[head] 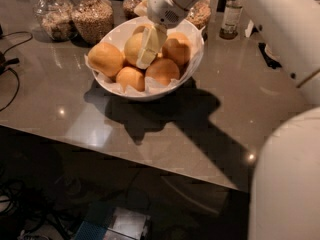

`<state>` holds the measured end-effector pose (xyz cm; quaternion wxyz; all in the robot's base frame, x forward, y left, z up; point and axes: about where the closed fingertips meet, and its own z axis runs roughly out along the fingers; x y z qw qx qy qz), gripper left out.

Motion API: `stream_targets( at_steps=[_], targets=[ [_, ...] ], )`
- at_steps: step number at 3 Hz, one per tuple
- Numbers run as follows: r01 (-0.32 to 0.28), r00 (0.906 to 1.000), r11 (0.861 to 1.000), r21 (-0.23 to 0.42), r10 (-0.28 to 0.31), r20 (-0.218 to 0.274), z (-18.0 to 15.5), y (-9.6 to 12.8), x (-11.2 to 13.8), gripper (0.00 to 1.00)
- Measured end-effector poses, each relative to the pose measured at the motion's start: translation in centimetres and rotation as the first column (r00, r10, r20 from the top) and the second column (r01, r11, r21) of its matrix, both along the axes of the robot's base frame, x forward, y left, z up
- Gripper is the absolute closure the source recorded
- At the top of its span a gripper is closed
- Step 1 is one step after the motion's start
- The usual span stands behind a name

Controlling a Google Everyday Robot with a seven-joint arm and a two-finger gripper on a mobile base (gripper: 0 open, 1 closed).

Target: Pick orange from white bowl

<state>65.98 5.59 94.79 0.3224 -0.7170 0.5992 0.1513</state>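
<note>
The white bowl [116, 34] stands on the grey table, lined with white paper and holding several oranges. The orange [133, 47], paler and yellower than the rest, lies in the middle toward the back. Deeper-orange fruits lie at the left [105, 59], front [130, 77], front right [162, 70] and back right [176, 48]. My gripper [147, 48] reaches down from the white arm into the bowl, right against the pale orange's right side and covering part of it.
Glass jars of grains [93, 16] [52, 18] [199, 12] stand behind the bowl, a small bottle [231, 17] at the back right. Cables [8, 64] lie at the left. My white body [285, 179] fills the lower right; the table's front edge runs below the bowl.
</note>
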Motion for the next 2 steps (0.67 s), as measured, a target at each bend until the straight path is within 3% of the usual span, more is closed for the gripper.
stream_targets(
  at_steps=[1,2],
  targets=[
    [0.193,0.9811,0.977,0.088,-0.194,0.0,2.5,-2.4,-3.0,0.0],
    [0.373,0.9255,0.92,0.12,-0.378,0.023,3.5,-3.7,-5.4,0.0]
  ],
)
